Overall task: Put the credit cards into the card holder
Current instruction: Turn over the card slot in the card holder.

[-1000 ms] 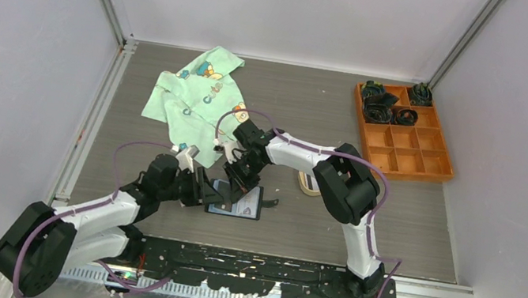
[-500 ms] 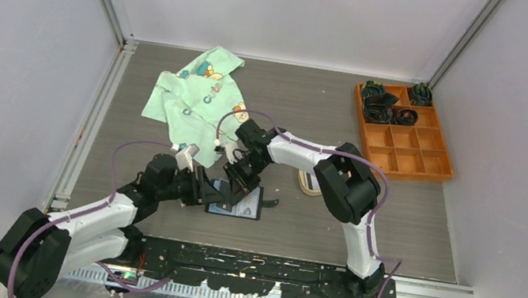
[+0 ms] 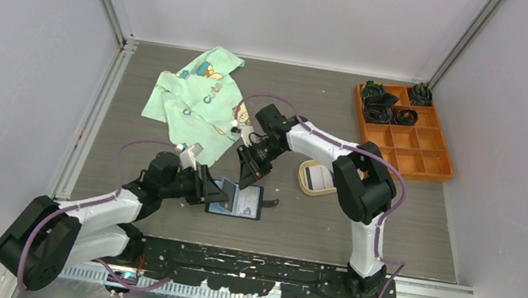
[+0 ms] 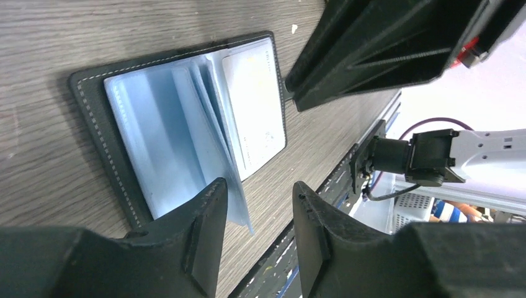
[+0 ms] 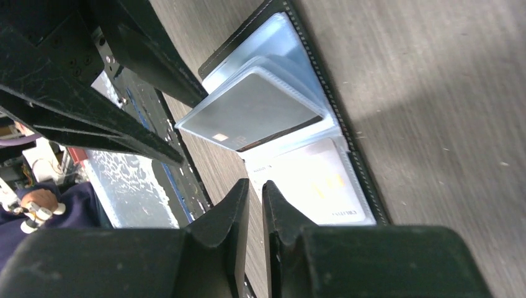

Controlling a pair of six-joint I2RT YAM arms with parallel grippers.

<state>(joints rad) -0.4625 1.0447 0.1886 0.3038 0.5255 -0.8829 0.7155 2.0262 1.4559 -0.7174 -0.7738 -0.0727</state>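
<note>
Propping looks to be the left gripper's [image 4: 259, 191] job. It sits at the near-left edge of the card holder [image 4: 180, 124], jaws part open, with a clear sleeve [image 4: 226, 161] standing in the gap against one finger, likely to keep the pockets exposed. The right gripper [image 5: 255, 192] hangs just beyond the holder's far edge, jaws all but closed on nothing. Two credit cards [image 5: 263, 112] sit inside the holder, and another lies in the beige tray [image 3: 300, 180] off its far-right side.

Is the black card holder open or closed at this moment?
Open. The card holder lies spread flat, cover down, its clear sleeves fanned upward, and a white card shows in one side.
</note>
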